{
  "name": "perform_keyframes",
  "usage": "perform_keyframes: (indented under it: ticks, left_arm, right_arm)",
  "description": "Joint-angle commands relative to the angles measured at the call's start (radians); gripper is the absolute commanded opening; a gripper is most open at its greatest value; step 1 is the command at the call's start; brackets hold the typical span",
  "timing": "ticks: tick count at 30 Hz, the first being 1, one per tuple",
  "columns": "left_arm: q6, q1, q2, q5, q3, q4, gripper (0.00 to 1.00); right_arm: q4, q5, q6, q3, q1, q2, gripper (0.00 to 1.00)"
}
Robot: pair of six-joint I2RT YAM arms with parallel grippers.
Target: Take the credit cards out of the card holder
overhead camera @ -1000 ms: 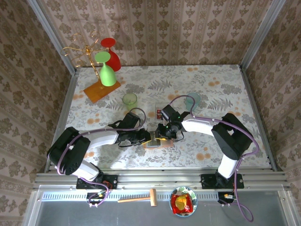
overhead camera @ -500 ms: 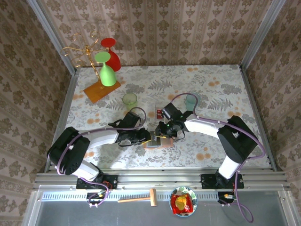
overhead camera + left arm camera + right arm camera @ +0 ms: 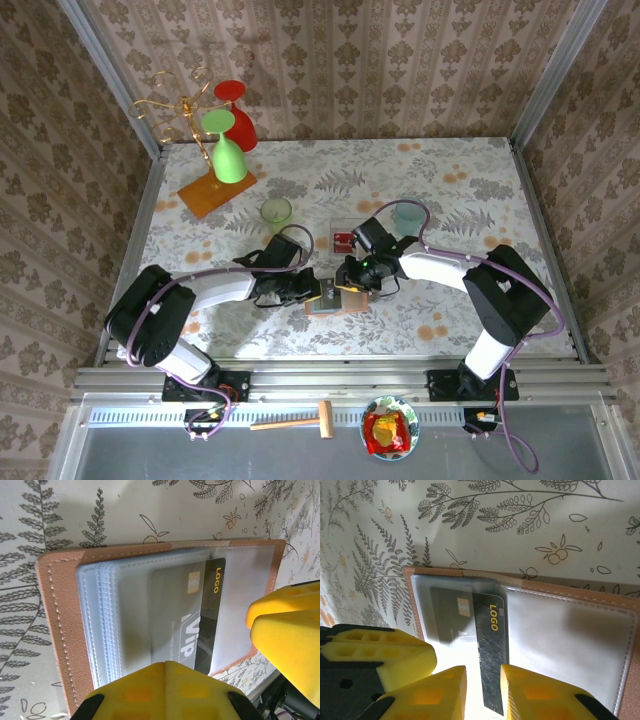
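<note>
**Location.** The holder (image 3: pixel 335 305) lies open and flat on the table (image 3: pixel 470 200), near the front edge, between the two grippers. In the left wrist view its clear sleeves (image 3: pixel 125 620) are fanned. One black card (image 3: pixel 212 605), marked LOGO, is lodged partly in a sleeve. In the right wrist view its near end projects toward the right fingers.

**Change noted.** Against the earlier top views, the left gripper (image 3: pixel 320 292) is now closed, its fingers brought together at the holder's left end. One finger (image 3: pixel 165 690) is seen over the holder's near edge. What is pinched there, if anything, cannot be told. The right arm's elbow is swung further outward than before. The holder itself is not displaced.

**Right gripper** (image 3: pixel 352 283). Its fingers (image 3: pixel 540 695) are held a narrow gap apart, with the card's end showing between them. Whether the card is actually clamped cannot be told.

**Assessment.** The holder is judged to be newly pinned by the left gripper, so that the card can be drawn without the holder being dragged along. The card is not yet clear of its sleeve, so the extraction is judged barely begun. If only a loose sleeve is pinned, the holder may be pulled along with the card.
</note>
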Motion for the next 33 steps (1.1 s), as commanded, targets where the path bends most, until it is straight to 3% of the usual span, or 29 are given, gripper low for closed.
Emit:
perform_keyframes:
  ticks: [1, 33]
  left_arm:
    - [0.014, 0.009, 0.012, -0.009, -0.001, -0.015, 0.06]
    - [0.013, 0.009, 0.031, -0.017, -0.026, -0.041, 0.06]
  right_arm:
    - [0.029, -0.041, 0.014, -0.015, -0.006, 0.010, 0.26]
    - [0.149, -0.141, 0.041, -0.078, -0.019, 0.091, 0.24]
